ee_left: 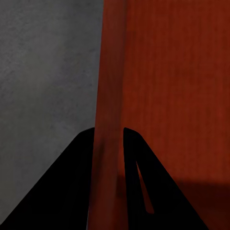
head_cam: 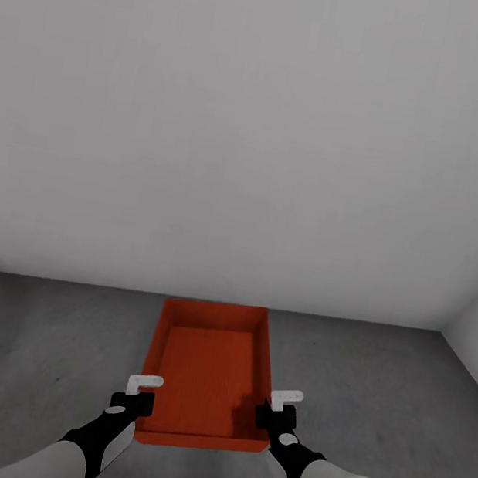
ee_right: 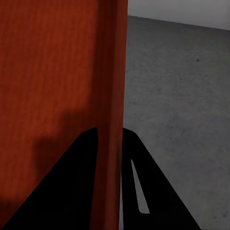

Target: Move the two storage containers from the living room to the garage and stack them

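Red-orange bin: one storage container (head_cam: 209, 371) was held out in front of the robot, open top up, over the dark grey concrete floor (head_cam: 32, 344) of the garage, with a plain white wall (head_cam: 245, 115) close behind it.
Long axis: it ran straight away from the robot toward that wall, the short near end lying between the two grippers.
Left gripper (head_cam: 139, 395): pressed together on the container's left long wall near the close corner; in the left wrist view the two dark fingers (ee_left: 72, 182) stood one on each side of the ribbed wall, one inside the bin and one outside.
Right gripper (head_cam: 277, 409): pinching the right long wall in the same way, at a matching spot near the close end; the right wrist view showed the wall running up between its fingers (ee_right: 76, 182).
Which arm was nearer: neither; both held the bin at about the same reach, so the load looked balanced side to side.
Height above the concrete: I could not tell from these views whether the base was touching the floor or hanging just above it.
Second container: nothing to say of its place from these views.
Judged next move: lower the bin level, long axis kept pointing at the wall, then spread both grippers together so that it does not tip.
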`<state>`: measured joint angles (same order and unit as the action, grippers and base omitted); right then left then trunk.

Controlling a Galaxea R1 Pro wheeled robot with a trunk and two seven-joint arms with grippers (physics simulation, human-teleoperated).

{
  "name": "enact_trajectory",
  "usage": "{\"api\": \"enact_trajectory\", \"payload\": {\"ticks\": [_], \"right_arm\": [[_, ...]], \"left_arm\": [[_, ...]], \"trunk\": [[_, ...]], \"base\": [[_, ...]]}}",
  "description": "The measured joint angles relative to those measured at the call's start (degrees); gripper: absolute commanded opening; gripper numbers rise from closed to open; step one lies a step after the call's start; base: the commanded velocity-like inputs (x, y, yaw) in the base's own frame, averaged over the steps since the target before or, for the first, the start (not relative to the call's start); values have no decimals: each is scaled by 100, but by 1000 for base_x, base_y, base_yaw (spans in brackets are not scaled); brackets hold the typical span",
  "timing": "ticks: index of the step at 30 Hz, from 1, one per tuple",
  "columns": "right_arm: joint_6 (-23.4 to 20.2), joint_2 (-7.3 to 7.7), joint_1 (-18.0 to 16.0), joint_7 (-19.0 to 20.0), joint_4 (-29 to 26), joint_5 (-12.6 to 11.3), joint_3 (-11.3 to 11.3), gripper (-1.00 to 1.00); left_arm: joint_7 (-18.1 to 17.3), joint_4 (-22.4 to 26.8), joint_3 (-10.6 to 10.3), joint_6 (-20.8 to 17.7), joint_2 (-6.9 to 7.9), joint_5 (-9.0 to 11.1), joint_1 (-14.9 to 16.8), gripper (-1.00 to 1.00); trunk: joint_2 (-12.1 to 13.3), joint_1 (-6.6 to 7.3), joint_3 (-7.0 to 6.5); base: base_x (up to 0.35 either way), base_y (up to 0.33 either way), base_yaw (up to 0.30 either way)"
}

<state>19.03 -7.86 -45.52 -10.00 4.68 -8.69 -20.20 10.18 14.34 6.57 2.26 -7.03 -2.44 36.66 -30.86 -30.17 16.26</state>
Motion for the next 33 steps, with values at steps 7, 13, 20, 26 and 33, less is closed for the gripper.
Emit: {"api": "enact_trajectory", "payload": {"ticks": [7,13,20,26,33], "right_arm": [[0,0,-1,0,2,4,3,-100],[-1,0,-1,0,2,6,4,-100],[-1,0,0,-1,1,9,6,-100],[-1,0,1,-1,-2,4,3,-100],[0,0,-1,0,0,1,1,-100]], "left_arm": [[1,-1,0,0,0,1,-1,-100],[0,0,1,0,0,0,-1,-100],[0,-1,1,0,0,1,-1,-100],[-1,0,0,0,1,0,0,-100],[0,0,0,0,0,0,1,-100]], "trunk": [[0,0,65],[0,0,121],[0,0,187],[0,0,243],[-1,0,308]], "base": [[0,0,0],[0,0,0],[0,0,0],[0,0,0],[0,0,0]]}}
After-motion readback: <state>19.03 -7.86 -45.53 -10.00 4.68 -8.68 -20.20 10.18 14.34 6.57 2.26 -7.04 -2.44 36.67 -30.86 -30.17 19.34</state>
